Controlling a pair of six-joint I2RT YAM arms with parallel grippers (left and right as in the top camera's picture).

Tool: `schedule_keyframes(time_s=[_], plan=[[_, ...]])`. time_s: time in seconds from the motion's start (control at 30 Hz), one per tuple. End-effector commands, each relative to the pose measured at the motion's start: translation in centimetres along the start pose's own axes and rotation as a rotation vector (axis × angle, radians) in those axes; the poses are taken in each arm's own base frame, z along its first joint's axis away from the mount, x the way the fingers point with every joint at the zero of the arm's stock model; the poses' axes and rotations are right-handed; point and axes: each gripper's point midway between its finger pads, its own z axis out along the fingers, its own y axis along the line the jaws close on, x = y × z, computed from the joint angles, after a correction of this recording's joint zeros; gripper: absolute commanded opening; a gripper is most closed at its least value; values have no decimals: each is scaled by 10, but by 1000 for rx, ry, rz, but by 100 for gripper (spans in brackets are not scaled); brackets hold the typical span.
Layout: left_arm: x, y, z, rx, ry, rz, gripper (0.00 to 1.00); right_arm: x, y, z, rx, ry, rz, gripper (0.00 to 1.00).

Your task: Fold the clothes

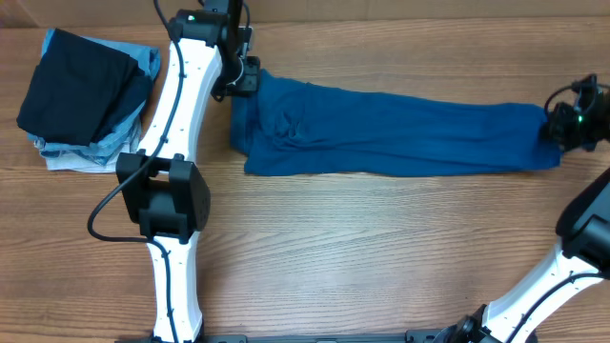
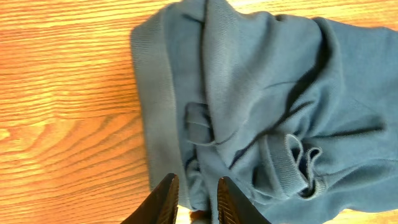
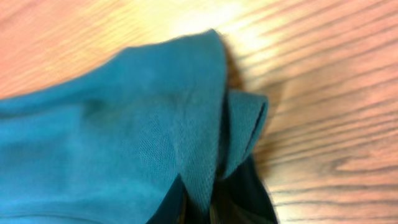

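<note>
I'm checking the left gripper first. Its jaws are standing nearly together with a fold of the shirt lying below them, so I'm reading it as hovering empty over the shirt's left end, just beside a ribbed band. The right gripper is clamping the opposite end, with a doubled edge of fabric poking up out of its jaws.

Between the two, the shirt is lying on the table as a long strip running left to right. It is lying smooth along most of its length and bunching into wrinkles near the left gripper. A pile of other garments, black over pale blue, is sitting well apart at the table's left edge.

I'm judging the fabric to be thin, soft and light, so it is likely to sag and drape once lifted and to slide easily on the wood. It isn't fragile, but a shallow pinch could slip off. I'm favouring holds on the doubled, hemmed edges at the ends, where there is more thickness to bite.
</note>
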Motion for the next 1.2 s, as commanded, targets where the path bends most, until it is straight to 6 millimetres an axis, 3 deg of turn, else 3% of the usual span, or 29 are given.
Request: schedule_keyframes(time_s=[0.0, 0.1, 0.33, 0.57, 1.07, 1.13, 1.17], plan=[[-6, 22, -5, -13, -18, -40, 26, -25, 47, -22, -17, -33, -99, 4], [-7, 35, -6, -20, -23, -63, 26, -17, 91, -21, -46, 18, -174, 4], [-9, 50, -7, -27, -28, -91, 27, 36, 204, -4, -147, 187, -359, 4], [-10, 49, -7, -27, -33, -90, 28, 83, 283, 4, -190, 268, -548, 4], [-4, 49, -7, -28, -10, -81, 33, 108, 346, 15, -209, 229, -710, 6], [-4, 49, -7, -28, -9, -81, 34, 107, 355, 16, -220, 205, -732, 17], [-3, 49, -7, -28, -7, -81, 34, 107, 360, 17, -225, 194, -740, 29]])
